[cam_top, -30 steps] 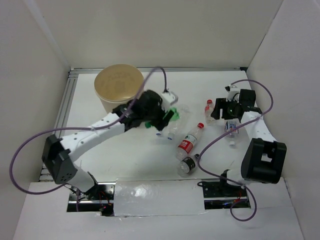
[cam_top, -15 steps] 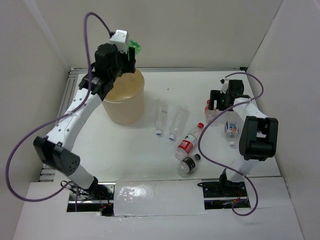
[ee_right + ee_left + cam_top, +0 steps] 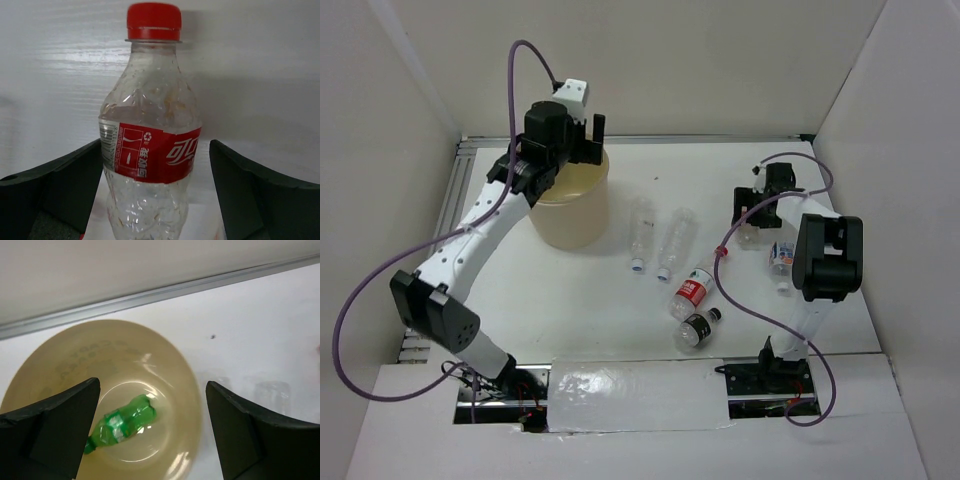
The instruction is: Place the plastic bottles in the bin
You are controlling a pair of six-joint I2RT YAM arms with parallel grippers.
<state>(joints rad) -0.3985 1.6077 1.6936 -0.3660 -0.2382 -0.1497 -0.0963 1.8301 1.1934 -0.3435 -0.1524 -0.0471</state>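
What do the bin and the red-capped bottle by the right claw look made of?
The bin: likely plastic, beige, semi-glossy; highlights on its inner wall. The red-capped bottle: thin clear plastic, crinkled and see-through; glossy red label.

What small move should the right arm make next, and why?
Probably close the right pincer on the red-capped bottle. Its open fingers flank the bottle's red label, and that bottle rests on the table, not in the bin, so a grasp seems the natural next step.

A white flat tabletop (image 3: pixel 590 300) fills the frame's centre, boxed by plain off-white panel walls (image 3: pixel 720 60); a silver aluminium rail (image 3: pixel 700 137) crosses the upper middle.
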